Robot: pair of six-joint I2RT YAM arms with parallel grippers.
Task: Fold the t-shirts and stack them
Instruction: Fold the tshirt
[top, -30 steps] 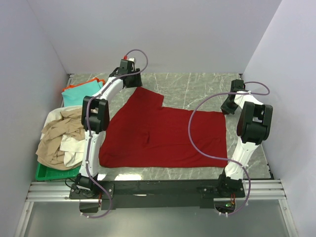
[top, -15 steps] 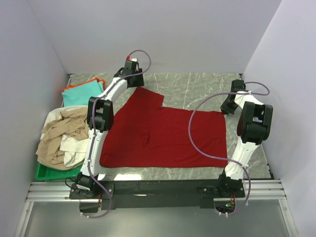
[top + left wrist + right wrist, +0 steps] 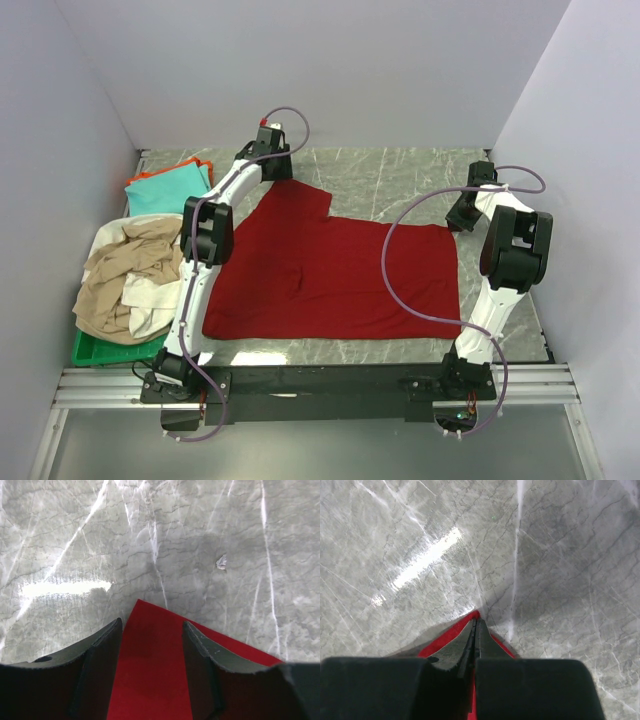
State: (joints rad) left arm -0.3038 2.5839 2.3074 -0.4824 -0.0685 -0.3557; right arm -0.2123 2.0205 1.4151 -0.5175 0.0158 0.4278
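My left gripper (image 3: 151, 626) hangs with jaws apart astride the far left corner of the red shirt (image 3: 330, 270), which lies spread across the middle of the table (image 3: 400, 180). My right gripper (image 3: 475, 622) is pinched tight on the shirt's far right corner. The beige shirts (image 3: 125, 285) sit heaped at the left edge.

Bright, even, diffuse light; white glare patches on the glossy surface (image 3: 65, 586) in both wrist views; soft shadows, top view sharp.
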